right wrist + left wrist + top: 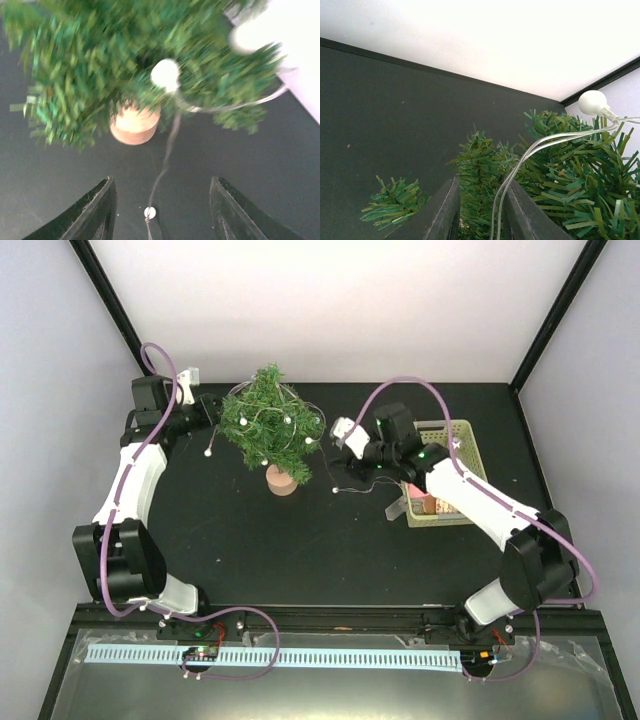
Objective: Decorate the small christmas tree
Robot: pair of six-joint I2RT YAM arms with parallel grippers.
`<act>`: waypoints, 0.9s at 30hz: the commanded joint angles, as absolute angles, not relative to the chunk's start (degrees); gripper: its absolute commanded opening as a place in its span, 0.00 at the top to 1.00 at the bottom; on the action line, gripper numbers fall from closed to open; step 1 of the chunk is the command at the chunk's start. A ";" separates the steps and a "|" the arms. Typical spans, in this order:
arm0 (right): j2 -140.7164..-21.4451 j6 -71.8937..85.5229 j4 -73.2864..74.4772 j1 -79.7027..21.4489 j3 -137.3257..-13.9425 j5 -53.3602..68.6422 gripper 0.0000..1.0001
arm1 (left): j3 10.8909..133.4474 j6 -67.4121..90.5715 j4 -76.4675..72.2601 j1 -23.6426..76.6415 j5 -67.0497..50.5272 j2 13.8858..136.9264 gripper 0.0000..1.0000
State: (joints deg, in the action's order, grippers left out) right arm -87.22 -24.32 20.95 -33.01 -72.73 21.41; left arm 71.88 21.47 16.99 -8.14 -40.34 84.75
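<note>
1. Toward the back left of the black table (300, 550) stands the small christmas tree (272, 425), upright on its round base, between the two hands
2. Left hand (482, 181) sits just beside the tree's left flank, its fingers (445, 215) close together with needles showing in the narrow gap
3. A clear light string (555, 137) runs down between those fingers; whether they pinch it I cannot tell
4. Right hand (161, 185) is near the tree's right side and apart from it, pointing at the base. Its fingers are spread wide with nothing gripped, and a strand of the string with a small bulb (150, 212) lies on the table between them
5. Count: one tree, one light string, two hands, one pale green basket (462, 430) at the right, behind the right arm
6. Tree looks bushy and cone-shaped, with dark green flat needles and a light-wood base (134, 127). The string loops around its branches, carrying round white bulbs (591, 102)
</note>
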 commanded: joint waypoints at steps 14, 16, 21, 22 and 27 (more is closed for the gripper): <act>-100.72 -33.22 1.30 -32.87 -71.32 30.03 0.50 | 72.08 21.27 16.63 -8.36 -41.08 82.80 0.75; -100.51 -32.13 2.30 -32.80 -72.26 27.46 0.73 | 72.09 21.27 16.56 -8.35 -41.12 82.69 0.75; -94.25 -27.48 7.24 -31.66 -73.03 12.31 0.99 | 71.99 20.92 16.67 -8.39 -40.64 82.62 0.74; -92.89 -26.58 7.11 -30.82 -73.00 10.48 0.99 | 71.98 20.81 16.70 -8.40 -40.64 82.72 0.75; -90.98 -22.60 9.71 -25.75 -77.02 10.07 0.99 | 71.88 19.95 17.27 -8.37 -40.26 83.05 0.74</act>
